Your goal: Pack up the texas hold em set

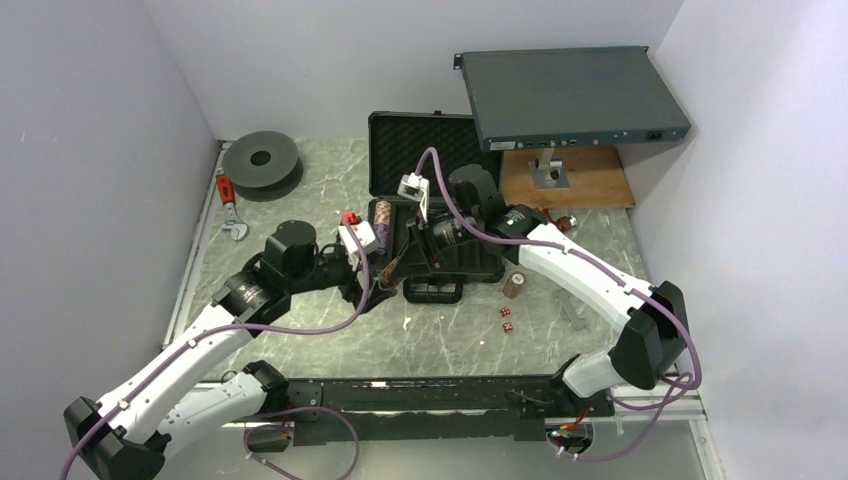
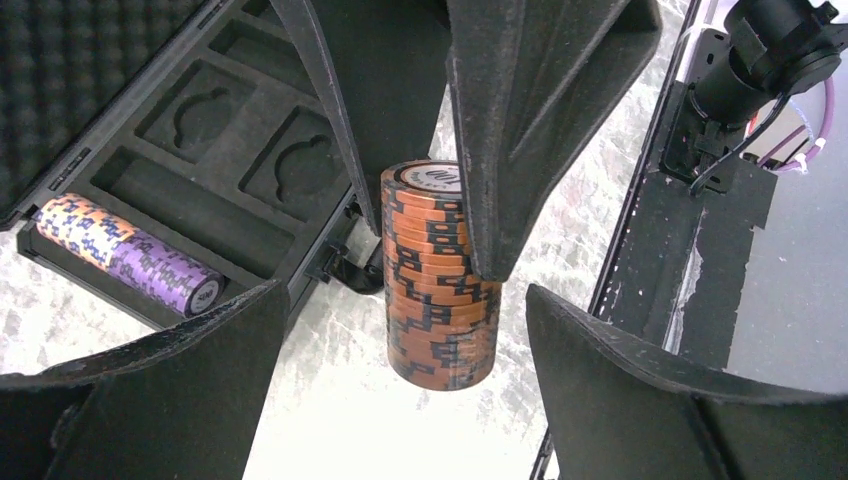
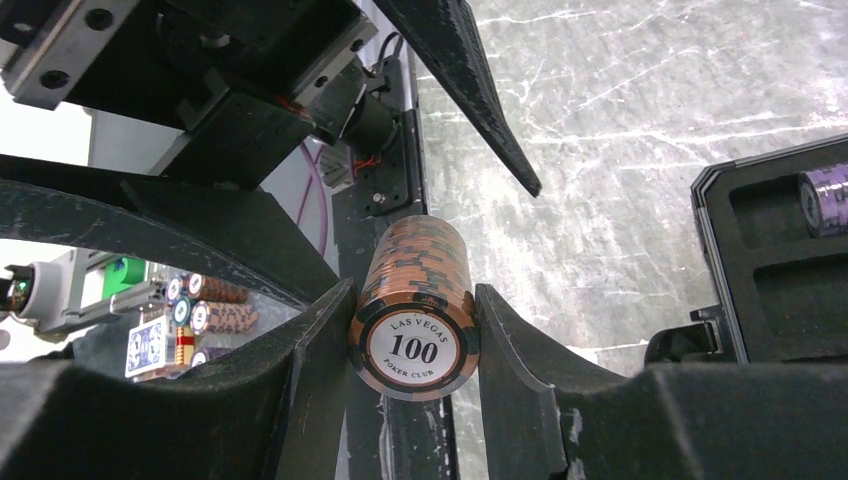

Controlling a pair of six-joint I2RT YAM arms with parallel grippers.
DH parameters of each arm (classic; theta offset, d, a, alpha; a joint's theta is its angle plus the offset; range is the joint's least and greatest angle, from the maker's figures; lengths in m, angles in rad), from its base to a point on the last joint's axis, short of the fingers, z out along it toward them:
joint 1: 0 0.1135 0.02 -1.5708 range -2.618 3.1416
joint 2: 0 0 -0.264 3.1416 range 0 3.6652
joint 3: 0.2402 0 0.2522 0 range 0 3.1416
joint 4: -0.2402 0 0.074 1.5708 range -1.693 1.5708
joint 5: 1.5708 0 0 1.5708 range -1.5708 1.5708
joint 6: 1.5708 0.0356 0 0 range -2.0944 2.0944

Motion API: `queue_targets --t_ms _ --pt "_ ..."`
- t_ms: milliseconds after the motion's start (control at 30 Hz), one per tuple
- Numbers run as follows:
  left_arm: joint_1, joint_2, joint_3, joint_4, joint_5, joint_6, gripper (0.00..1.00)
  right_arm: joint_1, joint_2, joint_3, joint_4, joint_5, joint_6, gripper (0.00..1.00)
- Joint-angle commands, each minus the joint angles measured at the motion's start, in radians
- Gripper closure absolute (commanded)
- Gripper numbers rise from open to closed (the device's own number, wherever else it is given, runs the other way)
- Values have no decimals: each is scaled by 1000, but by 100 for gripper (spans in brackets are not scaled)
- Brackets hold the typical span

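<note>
My right gripper (image 3: pixel 412 300) clamps the brown chip stack (image 2: pixel 440 290) by its sides; my left gripper (image 2: pixel 405 295), spread wide, flanks its free end without touching.

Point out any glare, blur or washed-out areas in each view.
Left wrist: table blown out white, brown chip stack sharp. Right wrist: the stack's label reads crisply; far left is washed out. Top external: even light, no harsh glare.
</note>
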Motion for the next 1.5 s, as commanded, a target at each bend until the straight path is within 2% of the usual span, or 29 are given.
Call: queue_targets --t_ms 0,133,267,433,567,667,767,833,867,1000,1067,1467 --pt "3 18 32 39 48 -18 7 11 -32 56 56 -68 -19 100" --pt "2 26 31 39 58 -19 13 14 -33 56 57 -75 -17 100" --pt "3 46 38 33 76 -18 34 15 -34 54 59 -74 -16 100" --pt "3 66 47 26 94 -20 54 16 -39 52 62 -70 -15 100" --pt "3 70 50 21 87 -22 79 17 -42 52 59 -43 -14 100" --pt "3 74 54 20 81 -27 100 17 -43 53 56 -23 -16 90" --pt "2 72 55 19 73 -32 100 15 -49 51 57 -2 -13 67" --pt "3 70 55 19 64 -32 100 15 -52 53 53 22 -12 42" --pt "3 68 55 17 58 -32 100 16 -52 54 53 35 -9 33" --pt "2 58 50 15 35 -38 100 14 -53 61 47 98 4 5" --pt "2 53 50 11 23 -39 100 15 -55 66 45 164 27 1" --pt "2 -2 24 20 -75 -83 100 -1 -77 83 29 756 137 0"
